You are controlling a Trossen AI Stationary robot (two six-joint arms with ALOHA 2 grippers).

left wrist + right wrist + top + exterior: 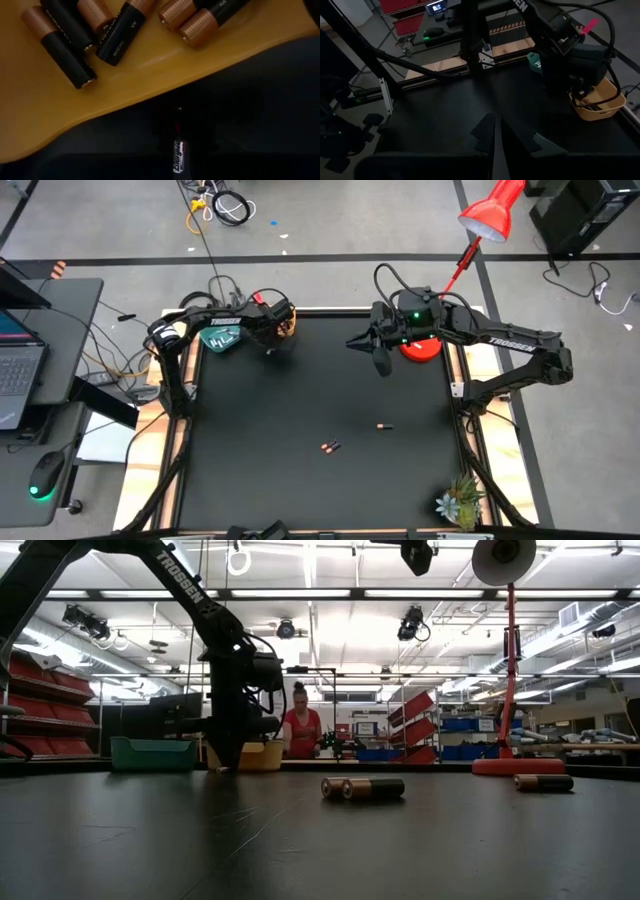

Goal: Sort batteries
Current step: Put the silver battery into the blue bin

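Left gripper [272, 348] closed on 1 dark cylindrical battery [177, 156] beside yellow plastic bowl [45, 120]; right gripper [495, 150] closed, empty.

The left arm reaches toward twelve o'clock, its left gripper [277, 332] pointing down with fingers pinched together, while the right gripper [496, 150], also closed, hovers at one o'clock

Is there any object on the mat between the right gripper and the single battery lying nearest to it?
Nothing visible does. The right gripper, shut, hovers near the mat's far edge; only bare black mat lies between it and the single battery.
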